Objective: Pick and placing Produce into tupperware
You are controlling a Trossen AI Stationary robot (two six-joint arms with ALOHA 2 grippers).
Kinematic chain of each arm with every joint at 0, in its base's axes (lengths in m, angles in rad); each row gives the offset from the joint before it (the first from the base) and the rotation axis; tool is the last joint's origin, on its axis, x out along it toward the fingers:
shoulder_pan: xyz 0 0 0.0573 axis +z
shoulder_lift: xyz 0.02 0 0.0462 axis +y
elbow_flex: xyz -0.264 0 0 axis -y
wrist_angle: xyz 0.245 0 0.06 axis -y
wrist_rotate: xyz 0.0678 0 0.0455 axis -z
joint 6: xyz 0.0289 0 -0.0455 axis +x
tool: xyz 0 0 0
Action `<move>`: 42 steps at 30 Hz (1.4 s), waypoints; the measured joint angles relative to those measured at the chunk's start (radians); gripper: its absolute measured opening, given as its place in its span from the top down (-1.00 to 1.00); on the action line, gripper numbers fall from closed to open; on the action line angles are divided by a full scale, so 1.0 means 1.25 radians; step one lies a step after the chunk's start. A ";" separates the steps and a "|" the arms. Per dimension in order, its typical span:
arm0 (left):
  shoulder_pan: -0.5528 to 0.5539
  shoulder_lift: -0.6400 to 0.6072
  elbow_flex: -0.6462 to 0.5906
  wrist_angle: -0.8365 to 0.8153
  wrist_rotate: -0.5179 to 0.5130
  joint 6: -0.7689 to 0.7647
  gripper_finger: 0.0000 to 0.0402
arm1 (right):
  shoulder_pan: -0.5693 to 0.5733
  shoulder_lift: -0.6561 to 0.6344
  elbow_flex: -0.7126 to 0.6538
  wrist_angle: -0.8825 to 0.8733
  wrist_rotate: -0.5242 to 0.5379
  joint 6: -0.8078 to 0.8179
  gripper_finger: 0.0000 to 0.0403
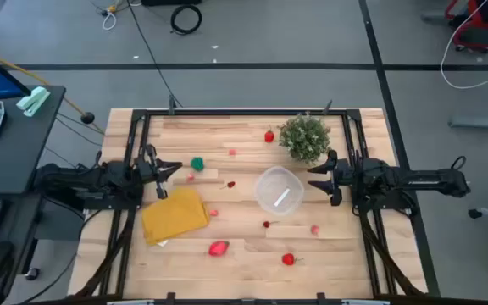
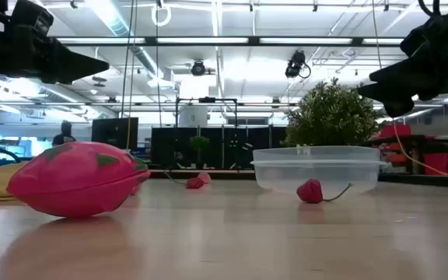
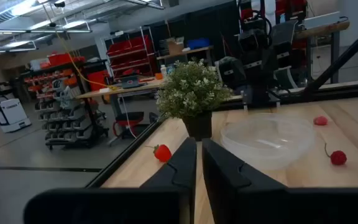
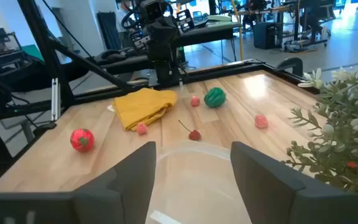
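The clear round tupperware (image 1: pixel 278 191) stands on its base right of the table's middle, with nothing in it that I can make out. Small produce lies scattered on the wood: a green piece (image 1: pixel 197 163), a red one (image 1: pixel 269 135) by the far edge, a big pink piece (image 1: pixel 219 248) and a red strawberry (image 1: pixel 288 259) near the front. My left gripper (image 1: pixel 163 175) hovers shut at the table's left, above the yellow cloth's far edge. My right gripper (image 1: pixel 320 178) hovers open just right of the tupperware (image 4: pixel 191 163), holding nothing.
A bushy potted plant (image 1: pixel 305 137) stands just beyond the tupperware, close to the right arm. A folded yellow cloth (image 1: pixel 174 215) lies at the left. A black frame rail (image 1: pixel 244 112) runs around the table. Bare wood lies between the cloth and the tupperware.
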 joint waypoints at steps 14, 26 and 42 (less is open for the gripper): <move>0.000 0.000 0.000 0.000 0.000 0.000 0.83 | 0.000 0.000 0.000 0.000 0.000 0.000 -0.08; 0.000 0.000 0.000 0.000 0.000 0.000 0.88 | 0.000 0.000 0.000 0.000 0.000 0.000 -0.08; 0.000 0.000 0.000 0.000 0.000 0.000 0.85 | 0.000 0.000 0.000 0.000 0.000 0.000 -0.08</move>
